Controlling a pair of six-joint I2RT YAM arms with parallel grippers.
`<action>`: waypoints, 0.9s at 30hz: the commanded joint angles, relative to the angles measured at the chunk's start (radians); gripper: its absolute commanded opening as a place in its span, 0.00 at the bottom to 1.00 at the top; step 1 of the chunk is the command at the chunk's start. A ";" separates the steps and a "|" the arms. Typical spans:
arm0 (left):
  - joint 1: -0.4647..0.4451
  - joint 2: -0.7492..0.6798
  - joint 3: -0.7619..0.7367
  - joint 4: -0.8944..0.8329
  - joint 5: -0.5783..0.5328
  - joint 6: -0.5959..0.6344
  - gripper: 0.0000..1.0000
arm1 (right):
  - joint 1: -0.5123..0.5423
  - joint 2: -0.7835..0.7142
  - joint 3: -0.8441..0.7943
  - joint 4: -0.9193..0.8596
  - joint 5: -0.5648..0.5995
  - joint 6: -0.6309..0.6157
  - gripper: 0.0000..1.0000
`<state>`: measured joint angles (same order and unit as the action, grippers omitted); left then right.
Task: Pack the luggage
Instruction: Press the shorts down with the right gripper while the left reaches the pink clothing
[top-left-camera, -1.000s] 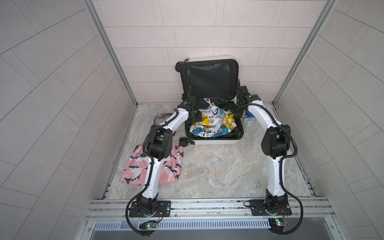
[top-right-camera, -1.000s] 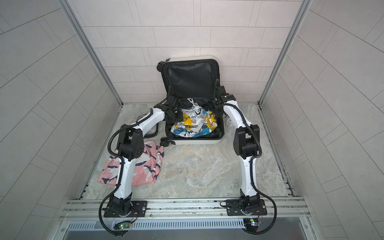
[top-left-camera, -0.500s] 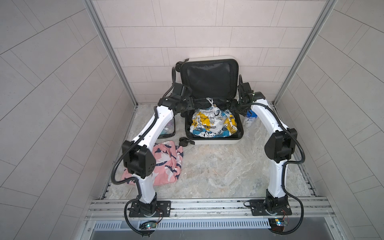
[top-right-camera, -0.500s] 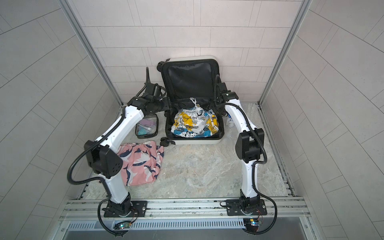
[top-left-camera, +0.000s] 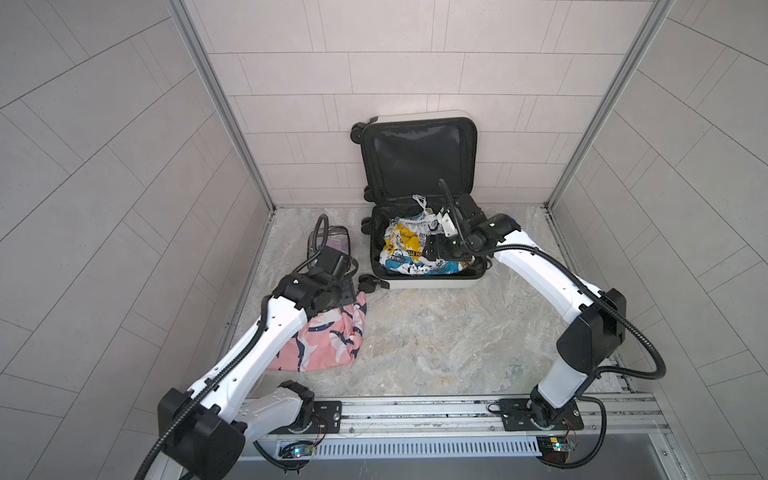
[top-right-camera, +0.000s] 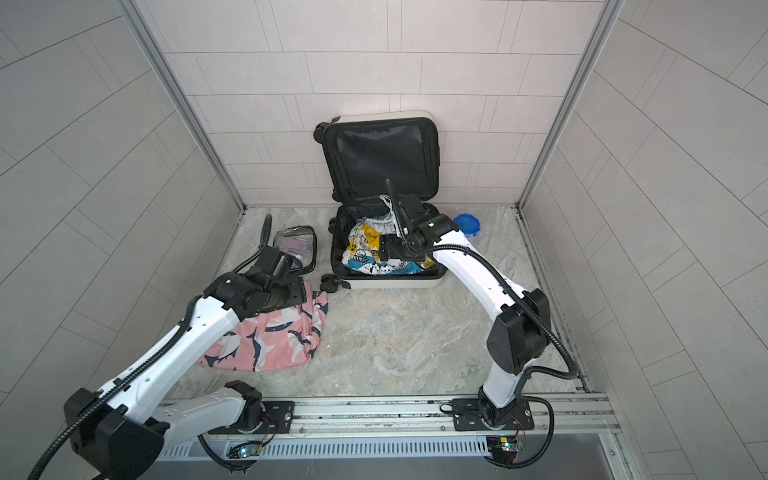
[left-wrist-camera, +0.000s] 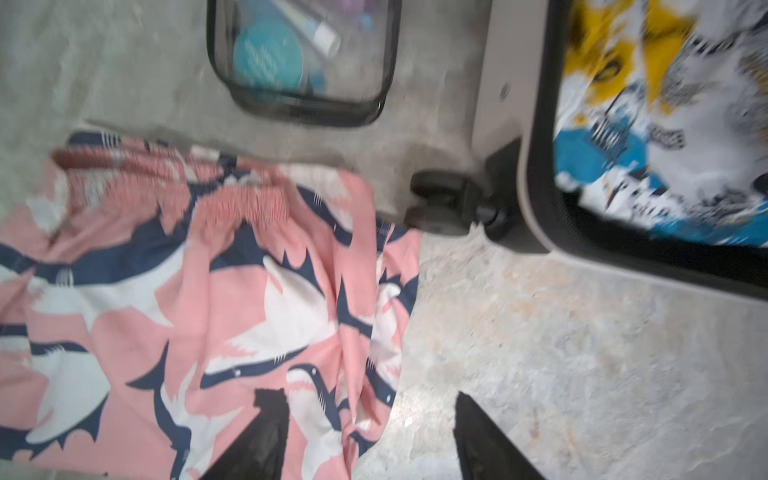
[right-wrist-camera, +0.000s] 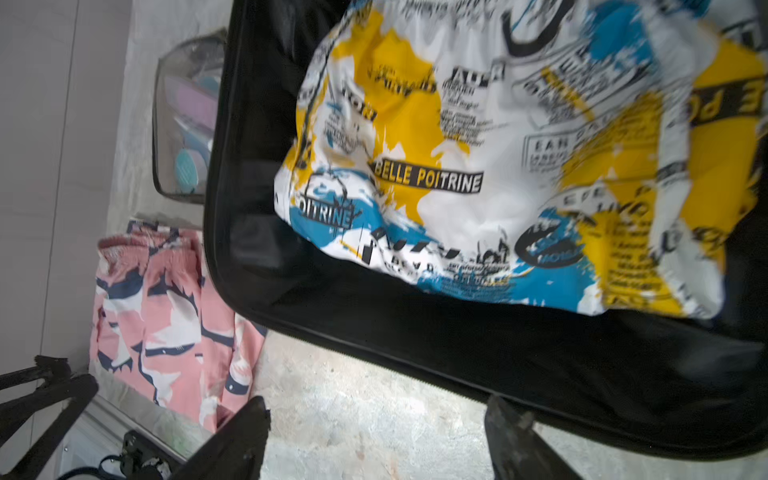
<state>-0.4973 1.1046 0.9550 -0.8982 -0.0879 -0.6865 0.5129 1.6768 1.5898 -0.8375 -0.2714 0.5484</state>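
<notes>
Luggage (top-left-camera: 428, 284) lies open on the marbled tabletop (top-left-camera: 457, 340). Its lid leans on the back wall and its lower shell sits directly under the right pincer (right-wrist-camera: 378, 409), whose jaws stand apart and empty. The left pincer (left-wrist-camera: 365, 399) is also spread and holds nothing. One fingertip (left-wrist-camera: 270, 399) hangs over the edge of the pink shark-print shorts (left-wrist-camera: 208, 291); the other is over bare tabletop.

A pinch from here would likely catch only the hem or a single layer. The thin, slick cloth could then unfurl and trail, and it may snag on the black wheel (left-wrist-camera: 440, 203) just beyond the left pincer's tips. The lid is only propped, so a shove on the shell from either arm might tip it shut. The yellow, blue and white printed garment (right-wrist-camera: 498, 166) below the right pincer is laid out fairly flat, with some wrinkles. More cloth piled on top may ride over the rim and foul the closing.

The shell looks hard, smooth and round-cornered, and its black lining is soft fabric. The shorts have a gathered elastic waistband. Further ahead of the left pincer lies a clear pouch (left-wrist-camera: 303, 62), boxy and black-trimmed.
</notes>
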 joint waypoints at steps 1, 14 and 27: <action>-0.066 0.005 -0.075 -0.007 0.014 -0.115 0.73 | 0.018 -0.051 -0.104 0.041 0.015 0.040 0.83; -0.109 0.262 -0.207 0.164 0.016 -0.088 0.74 | 0.038 -0.188 -0.271 0.050 0.053 0.114 0.83; -0.109 0.374 -0.274 0.266 0.049 -0.062 0.31 | 0.038 -0.286 -0.355 0.042 0.073 0.145 0.78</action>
<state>-0.6025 1.4532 0.7124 -0.6445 -0.0452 -0.7456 0.5453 1.4303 1.2404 -0.7822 -0.2241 0.6777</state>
